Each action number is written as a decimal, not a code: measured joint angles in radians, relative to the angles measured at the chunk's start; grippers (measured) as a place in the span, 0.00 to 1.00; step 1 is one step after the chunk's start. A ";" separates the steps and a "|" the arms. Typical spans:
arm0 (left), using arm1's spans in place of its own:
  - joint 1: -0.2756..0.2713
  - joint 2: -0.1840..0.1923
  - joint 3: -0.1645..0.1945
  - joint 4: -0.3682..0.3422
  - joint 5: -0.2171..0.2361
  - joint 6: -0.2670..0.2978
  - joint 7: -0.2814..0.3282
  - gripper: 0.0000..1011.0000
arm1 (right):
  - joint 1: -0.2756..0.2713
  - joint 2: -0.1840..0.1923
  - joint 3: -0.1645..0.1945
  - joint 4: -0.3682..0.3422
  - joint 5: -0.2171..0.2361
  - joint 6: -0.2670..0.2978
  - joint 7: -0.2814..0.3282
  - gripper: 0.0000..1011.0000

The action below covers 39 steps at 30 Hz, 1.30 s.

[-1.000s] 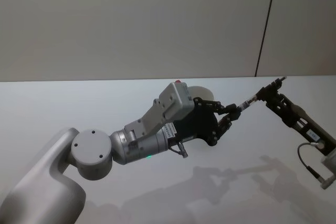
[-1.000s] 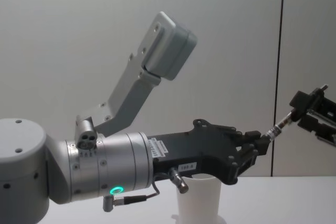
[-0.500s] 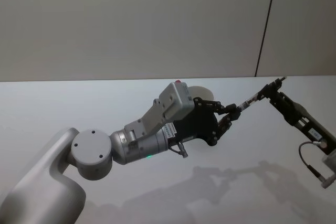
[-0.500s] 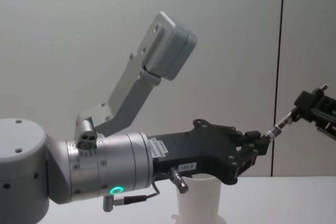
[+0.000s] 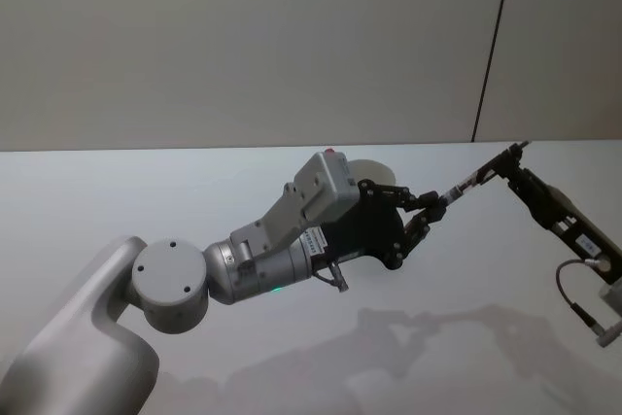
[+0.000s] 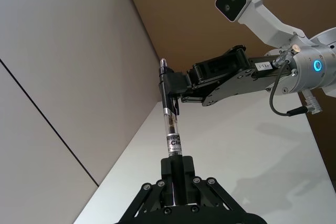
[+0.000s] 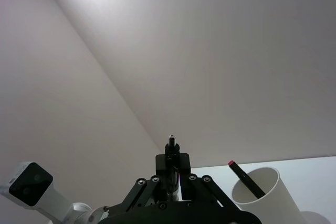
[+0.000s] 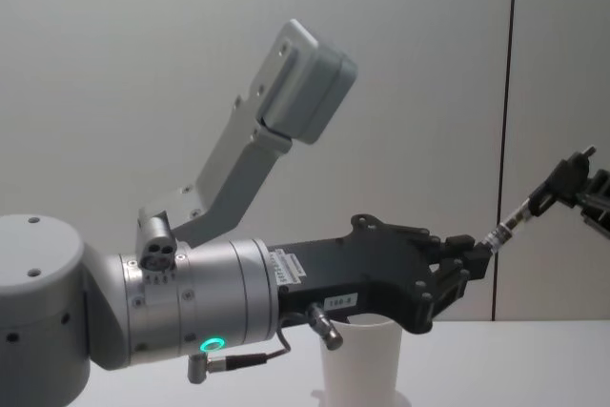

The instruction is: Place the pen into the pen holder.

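Left gripper (image 5: 431, 209) pinches one end of the pen (image 5: 473, 180), which is held in the air above the table (image 5: 146, 191), slanting up to the right gripper (image 5: 509, 160), whose fingers are closed on the other end. By the look of it this is a handover between the arms, not yet the drop. Next, one gripper must let go so the other can tip the pen upright and carry it over the pen holder (image 8: 360, 361), which stands on the table under the left arm. Most of the cup is hidden behind that arm, and a dark stick (image 7: 244, 178) already leans inside it; what it is cannot be made out
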 joint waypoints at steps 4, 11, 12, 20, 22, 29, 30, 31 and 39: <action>0.000 0.000 0.000 0.000 0.000 0.000 0.000 0.13 | 0.000 0.001 -0.003 -0.001 0.007 -0.002 0.000 0.12; 0.000 0.000 0.000 0.000 0.000 -0.001 0.000 0.13 | 0.000 0.004 -0.007 -0.003 0.014 -0.006 -0.003 0.12; 0.000 0.000 0.000 0.000 0.000 0.000 0.000 0.14 | 0.001 0.004 -0.008 -0.004 0.017 -0.008 -0.003 0.12; 0.000 0.001 0.000 0.001 0.003 0.003 0.000 0.36 | 0.004 0.006 -0.014 -0.004 0.020 -0.013 -0.009 0.12; 0.000 0.001 0.000 0.001 0.003 0.003 0.000 0.42 | 0.005 0.006 -0.016 -0.003 0.020 -0.015 -0.011 0.12; 0.000 0.000 0.000 0.001 0.003 0.003 0.000 0.64 | 0.011 0.009 -0.021 0.001 0.018 -0.021 -0.015 0.12; 0.000 0.000 0.000 0.001 0.003 0.003 0.000 0.66 | 0.012 0.009 -0.021 0.002 0.018 -0.022 -0.015 0.12; 0.000 0.000 0.000 0.001 0.003 0.003 0.000 0.69 | 0.013 0.010 -0.021 0.002 0.017 -0.023 -0.015 0.12; 0.000 0.000 0.000 0.000 0.002 0.002 0.000 0.91 | 0.033 0.022 -0.017 0.018 0.002 -0.042 -0.008 0.12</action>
